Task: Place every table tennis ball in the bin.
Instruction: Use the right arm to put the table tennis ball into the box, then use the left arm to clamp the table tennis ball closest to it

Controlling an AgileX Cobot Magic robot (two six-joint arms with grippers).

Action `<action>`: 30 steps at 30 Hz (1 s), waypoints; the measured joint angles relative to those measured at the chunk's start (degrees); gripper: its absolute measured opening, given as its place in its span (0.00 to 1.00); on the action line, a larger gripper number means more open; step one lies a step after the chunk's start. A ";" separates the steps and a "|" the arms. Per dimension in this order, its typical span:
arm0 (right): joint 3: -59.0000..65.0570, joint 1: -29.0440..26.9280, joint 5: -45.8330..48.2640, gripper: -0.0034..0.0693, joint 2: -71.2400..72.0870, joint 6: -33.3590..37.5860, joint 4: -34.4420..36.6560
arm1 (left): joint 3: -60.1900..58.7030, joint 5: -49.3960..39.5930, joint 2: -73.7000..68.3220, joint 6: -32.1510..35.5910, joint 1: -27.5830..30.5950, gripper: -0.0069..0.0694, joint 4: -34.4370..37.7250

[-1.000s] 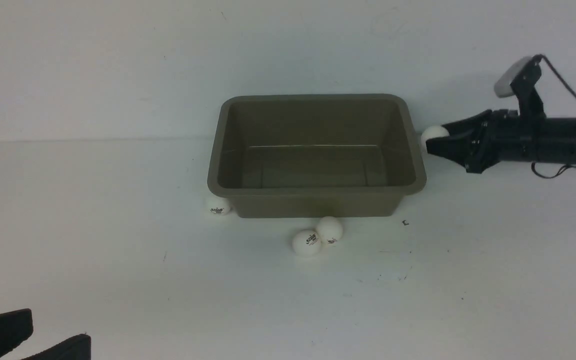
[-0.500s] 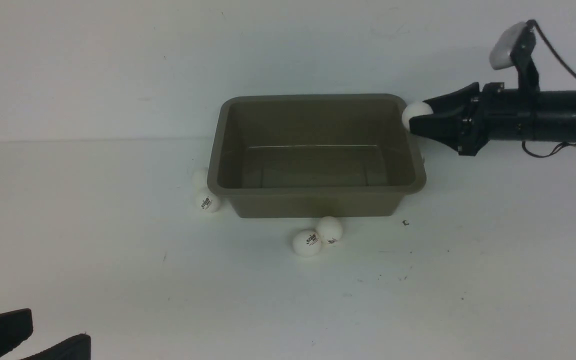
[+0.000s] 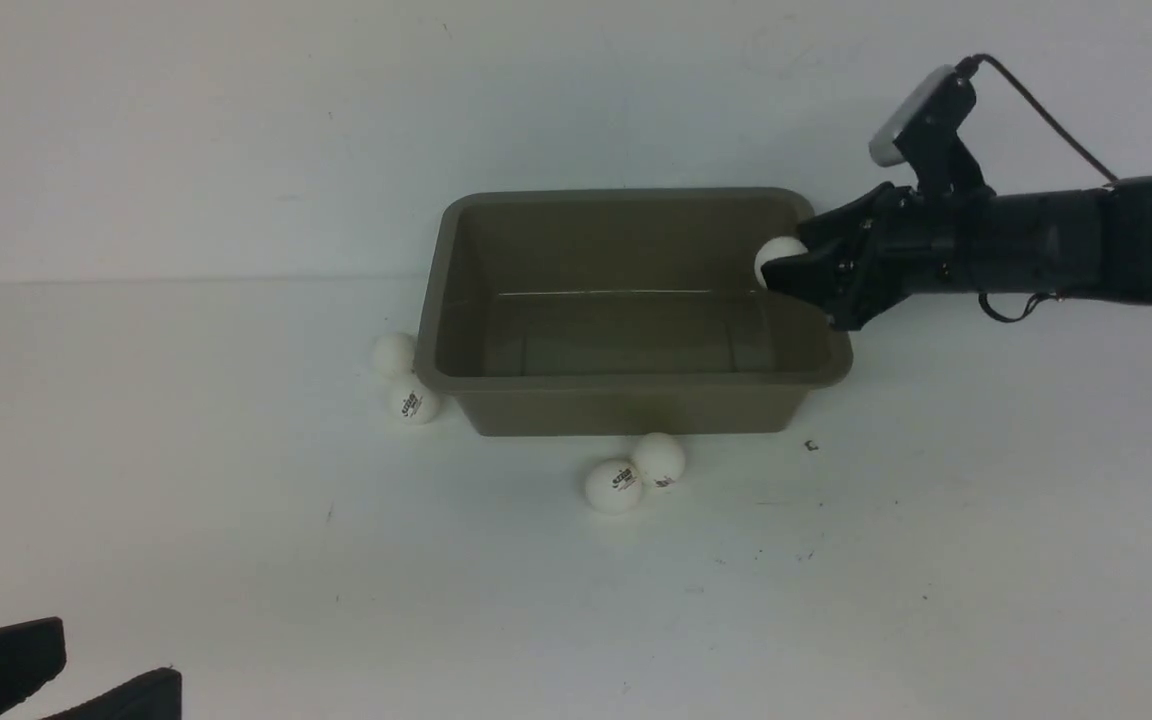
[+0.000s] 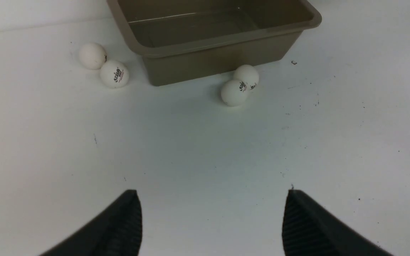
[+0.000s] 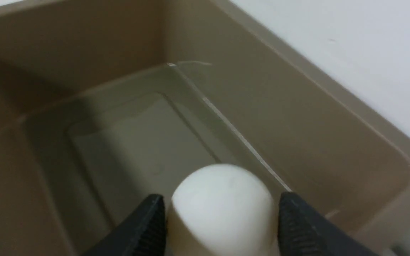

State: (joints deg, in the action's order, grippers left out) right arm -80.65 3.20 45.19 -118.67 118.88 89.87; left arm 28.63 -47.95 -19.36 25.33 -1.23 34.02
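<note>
A taupe bin (image 3: 626, 405) sits on your white counter (image 3: 236, 560); the only table tennis ball (image 3: 778, 258) within its rim hangs near the right wall between your right jaws, which flank it so closely you cannot tell whether they grip it. Four more balls lie outside: ball (image 3: 394, 354) beside ball (image 3: 414, 403) at the bin's left near corner, ball (image 3: 658, 459) touching ball (image 3: 613, 486) just before its front wall. Your left jaws gape wide over the near counter, holding nothing.
</note>
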 joint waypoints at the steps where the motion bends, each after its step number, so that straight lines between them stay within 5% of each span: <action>1: 0.00 -0.06 -0.39 0.70 0.00 0.00 0.80 | 0.00 0.00 0.00 0.00 0.00 0.72 0.00; 13: 0.00 -7.65 -2.80 0.69 0.00 1.58 4.25 | 0.00 0.00 0.00 0.00 0.00 0.72 0.05; 19: 0.00 -11.81 -2.55 0.67 0.00 -4.20 -7.15 | 0.00 0.00 0.00 0.00 0.00 0.72 0.05; 30: 0.00 -10.37 -1.65 0.67 0.00 -4.38 -12.64 | 0.00 -0.07 0.00 0.00 0.00 0.72 0.05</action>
State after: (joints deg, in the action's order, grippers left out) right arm -80.65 -7.18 43.54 -118.67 114.50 77.23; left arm 28.63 -48.01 -19.36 25.33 -1.23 34.08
